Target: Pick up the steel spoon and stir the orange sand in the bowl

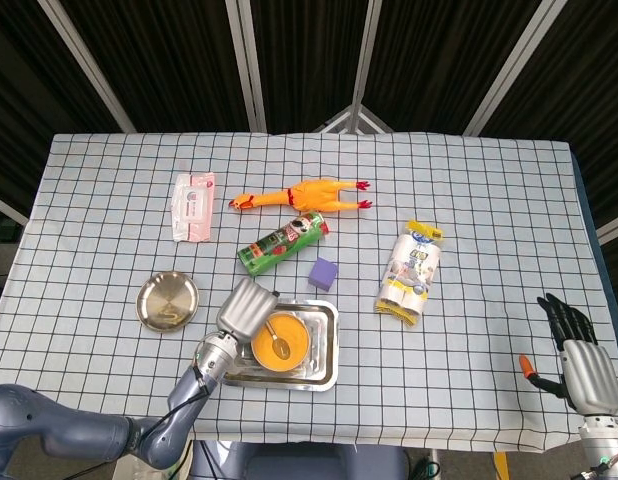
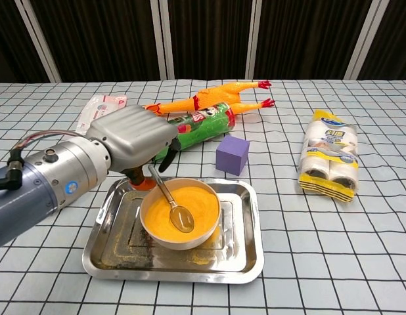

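One steel spoon point(image 2: 170, 200) lying in bowl point(image 2: 180, 213) of orange sand point(image 2: 190, 200), handle toward 11 o'clock, right under left hand point(image 2: 134, 141); grasp unclear, cannot tell. Right hand point(image 1: 574, 350) open, far off at desk edge.

Steel spoon point(image 2: 171, 201) in orange-sand bowl point(image 2: 180, 213)
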`<state>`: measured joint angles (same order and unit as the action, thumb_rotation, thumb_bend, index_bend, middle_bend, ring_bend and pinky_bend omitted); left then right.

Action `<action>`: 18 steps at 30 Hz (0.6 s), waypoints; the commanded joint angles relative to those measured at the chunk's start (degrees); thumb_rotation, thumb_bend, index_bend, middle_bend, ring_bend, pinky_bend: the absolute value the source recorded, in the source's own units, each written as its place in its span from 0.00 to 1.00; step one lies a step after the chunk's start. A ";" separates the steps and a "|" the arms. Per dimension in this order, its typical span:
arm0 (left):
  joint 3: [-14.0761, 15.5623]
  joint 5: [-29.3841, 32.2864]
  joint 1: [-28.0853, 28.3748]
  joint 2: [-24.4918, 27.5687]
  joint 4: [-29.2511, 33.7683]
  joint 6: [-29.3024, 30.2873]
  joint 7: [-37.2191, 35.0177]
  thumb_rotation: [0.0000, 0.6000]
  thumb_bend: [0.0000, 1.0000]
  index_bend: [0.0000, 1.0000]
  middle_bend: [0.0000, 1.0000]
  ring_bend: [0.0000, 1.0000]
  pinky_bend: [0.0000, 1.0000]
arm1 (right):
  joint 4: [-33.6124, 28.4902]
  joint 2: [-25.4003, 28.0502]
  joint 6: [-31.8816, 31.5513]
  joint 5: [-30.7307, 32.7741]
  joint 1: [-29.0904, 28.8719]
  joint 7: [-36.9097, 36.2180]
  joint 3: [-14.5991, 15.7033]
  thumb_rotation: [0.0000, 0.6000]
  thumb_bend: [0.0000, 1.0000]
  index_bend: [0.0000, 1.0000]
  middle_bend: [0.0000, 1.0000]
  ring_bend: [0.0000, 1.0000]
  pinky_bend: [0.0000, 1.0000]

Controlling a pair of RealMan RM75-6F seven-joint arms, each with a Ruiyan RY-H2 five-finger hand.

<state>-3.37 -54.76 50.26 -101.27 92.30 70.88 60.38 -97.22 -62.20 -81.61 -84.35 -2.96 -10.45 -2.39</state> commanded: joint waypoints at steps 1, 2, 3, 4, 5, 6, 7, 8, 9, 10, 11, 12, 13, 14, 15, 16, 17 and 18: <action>0.08 -0.24 -0.11 -0.17 -0.08 -0.12 -0.02 1.00 0.41 0.57 1.00 1.00 1.00 | 0.01 0.00 0.01 0.03 0.01 0.01 0.00 1.00 0.40 0.00 0.00 0.00 0.00; 0.12 -0.31 -0.16 -0.21 -0.10 -0.15 0.00 1.00 0.41 0.57 1.00 1.00 1.00 | 0.00 0.01 0.02 0.05 0.01 0.01 0.01 1.00 0.40 0.00 0.00 0.00 0.00; 0.16 -0.38 -0.22 -0.25 -0.11 -0.18 0.02 1.00 0.41 0.57 1.00 1.00 1.00 | 0.00 0.02 0.03 0.05 0.01 0.01 0.01 1.00 0.40 0.00 0.00 0.00 0.00; 0.19 -0.43 -0.28 -0.26 -0.13 -0.20 0.06 1.00 0.42 0.57 1.00 1.00 1.00 | 0.00 0.01 0.05 0.05 0.00 0.03 0.01 1.00 0.40 0.00 0.00 0.00 0.00; 0.20 -0.47 -0.33 -0.27 -0.15 -0.21 0.11 1.00 0.42 0.57 1.00 1.00 1.00 | -0.01 0.02 0.03 0.03 0.01 0.03 0.02 1.00 0.40 0.00 0.00 0.00 0.00; 0.20 -0.51 -0.38 -0.27 -0.17 -0.21 0.15 1.00 0.42 0.57 1.00 1.00 1.00 | -0.03 0.02 0.02 0.01 0.01 0.04 0.03 1.00 0.40 0.00 0.00 0.00 0.00; 0.17 -0.53 -0.43 -0.25 -0.18 -0.21 0.17 1.00 0.42 0.57 1.00 1.00 1.00 | -0.02 0.02 0.01 0.00 0.02 0.06 0.03 1.00 0.40 0.00 0.00 0.00 0.00; 0.15 -0.51 -0.50 -0.24 -0.17 -0.23 0.18 1.00 0.42 0.57 1.00 1.00 1.00 | -0.01 0.01 0.01 0.01 0.02 0.06 0.03 1.00 0.40 0.00 0.00 0.00 0.00; 0.14 -0.52 -0.55 -0.23 -0.16 -0.26 0.19 1.00 0.43 0.57 1.00 1.00 1.00 | -0.03 0.01 0.02 0.02 0.02 0.04 0.03 1.00 0.40 0.00 0.00 0.00 0.00; 0.13 -0.54 -0.60 -0.22 -0.17 -0.30 0.19 1.00 0.43 0.57 1.00 1.00 1.00 | -0.02 0.00 0.03 0.03 0.02 0.05 0.03 1.00 0.40 0.00 0.00 0.00 0.00; 0.14 -0.52 -0.65 -0.19 -0.20 -0.37 0.23 1.00 0.44 0.58 1.00 1.00 1.00 | -0.02 0.00 0.04 0.03 0.01 0.07 0.03 1.00 0.40 0.00 0.00 0.00 0.00; 0.13 -0.52 -0.68 -0.17 -0.21 -0.43 0.26 1.00 0.45 0.58 1.00 1.00 1.00 | -0.01 0.00 0.04 0.03 0.01 0.08 0.03 1.00 0.40 0.00 0.00 0.00 0.00; 0.13 -0.50 -0.74 -0.17 -0.19 -0.47 0.24 1.00 0.46 0.58 1.00 1.00 1.00 | -0.01 0.00 0.04 0.02 0.01 0.10 0.03 1.00 0.40 0.00 0.00 0.00 0.00; 0.10 -0.51 -0.78 -0.18 -0.20 -0.52 0.21 1.00 0.47 0.58 1.00 1.00 1.00 | -0.01 -0.01 0.04 0.01 0.01 0.09 0.04 1.00 0.40 0.00 0.00 0.00 0.00; 0.08 -0.52 -0.84 -0.20 -0.20 -0.54 0.18 1.00 0.47 0.59 1.00 1.00 1.00 | -0.01 -0.01 0.05 0.01 0.00 0.10 0.04 1.00 0.40 0.00 0.00 0.00 0.00; 0.06 -0.52 -0.89 -0.19 -0.19 -0.56 0.18 1.00 0.48 0.59 1.00 1.00 1.00 | 0.00 -0.01 0.07 0.01 0.00 0.12 0.04 1.00 0.40 0.00 0.00 0.00 0.00; 0.05 -0.52 -0.94 -0.19 -0.19 -0.57 0.22 1.00 0.48 0.59 1.00 1.00 1.00 | -0.01 -0.01 0.09 0.02 0.00 0.11 0.05 1.00 0.40 0.00 0.00 0.00 0.00; 0.03 -0.51 -0.98 -0.19 -0.20 -0.59 0.26 1.00 0.49 0.59 1.00 1.00 1.00 | -0.02 -0.01 0.10 0.03 0.00 0.09 0.06 1.00 0.40 0.00 0.00 0.00 0.00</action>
<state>-3.34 -55.27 49.28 -101.46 92.11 70.29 60.64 -97.24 -62.20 -81.51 -84.32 -2.96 -10.36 -2.33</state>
